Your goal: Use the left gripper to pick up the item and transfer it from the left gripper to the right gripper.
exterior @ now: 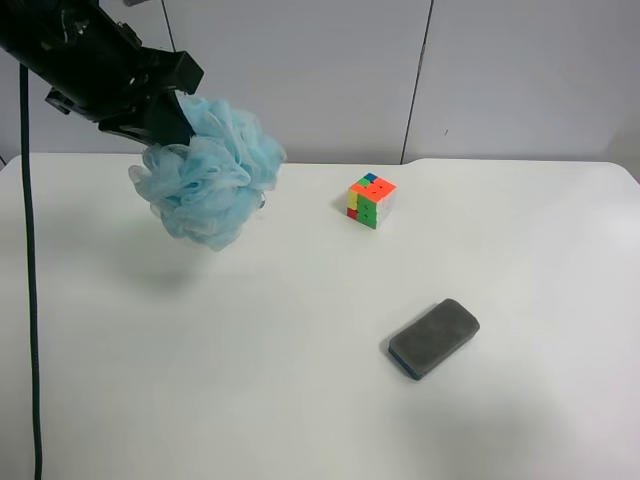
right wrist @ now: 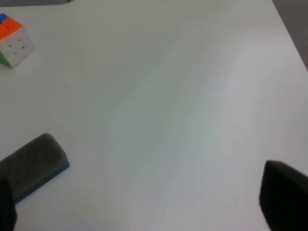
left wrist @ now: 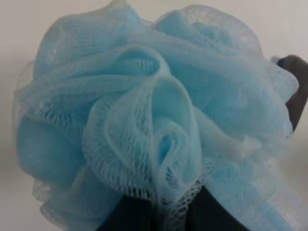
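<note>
Two stages to log: pick-up, then hand-over. Nearest the high camera, the dark-grey pad [exterior: 433,338] lies flat on the white worktop [exterior: 250,400]. Farther back stands the multicoloured cube [exterior: 371,200], well apart from the pad. Farthest back, at the high view's left, the all-black left claw [exterior: 178,118] is clamped on the light-blue pouf [exterior: 210,180], gripping it at its upper side. The pouf hangs clear of the worktop, with a faint shadow beneath it. The left wrist view agrees: mesh ruffles fill the frame, and a dark finger [left wrist: 296,84] shows at the edge. The right claw [right wrist: 144,204] shows only two dark fingertips spread wide with nothing between them, over bare worktop near the pad. The pouf does not appear in the right wrist view, and the right arm does not appear in the high view. Judgement: pick-up is done and hand-over is not yet begun. What is left is to bring pouf and right claw together, close the right claw on the mesh, then release the left. Progress is roughly half.
</note>
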{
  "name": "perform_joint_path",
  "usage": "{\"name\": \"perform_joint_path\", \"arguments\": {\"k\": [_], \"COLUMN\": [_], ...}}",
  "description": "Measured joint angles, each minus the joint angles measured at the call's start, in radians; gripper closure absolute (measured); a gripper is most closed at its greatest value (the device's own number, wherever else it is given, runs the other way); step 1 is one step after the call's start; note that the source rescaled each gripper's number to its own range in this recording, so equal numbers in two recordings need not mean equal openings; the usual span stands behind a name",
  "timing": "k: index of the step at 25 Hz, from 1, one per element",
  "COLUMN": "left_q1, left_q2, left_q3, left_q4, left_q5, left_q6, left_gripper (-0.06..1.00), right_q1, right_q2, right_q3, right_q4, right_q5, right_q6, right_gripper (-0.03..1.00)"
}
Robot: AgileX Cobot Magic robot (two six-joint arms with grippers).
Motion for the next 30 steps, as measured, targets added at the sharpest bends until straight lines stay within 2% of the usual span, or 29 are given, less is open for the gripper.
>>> {"name": "perform_joint_path", "arguments": {"k": [9,16,20,23,25,30], "left_q1": [0.000,0.000,0.000,0.000,0.000,0.000], "left_q2": [0.000,0.000,0.000,0.000,0.000,0.000], "left_q3": [0.000,0.000,0.000,0.000,0.000,0.000], "left_q4": [-0.018,-0.019,-0.019,-0.019,-0.019,-0.019], "left_q5": [0.091,0.099,0.099,0.099,0.099,0.099], "left_q6": [0.002,0.002,0.002,0.002,0.002,0.002], "left_gripper": [0.94,0.94,0.94,0.94,0.94,0.94], "right_q1": [0.000,0.000,0.000,0.007,0.036,0.178], "right_q2": [0.000,0.000,0.063,0.186,0.261,0.442], "right_q3": [0.000,0.000,-0.032,-0.077,-0.093,-0.098], "right_q4": [0.000,0.006,0.098,0.167,0.208,0.255], "right_q5": [0.000,-0.001,-0.009,-0.048,-0.115,-0.253], "right_q6": [0.000,-0.008,-0.082,-0.143,-0.187,-0.338], "right_gripper": [-0.03,-0.03,-0.03,-0.03,-0.03,-0.03]}}
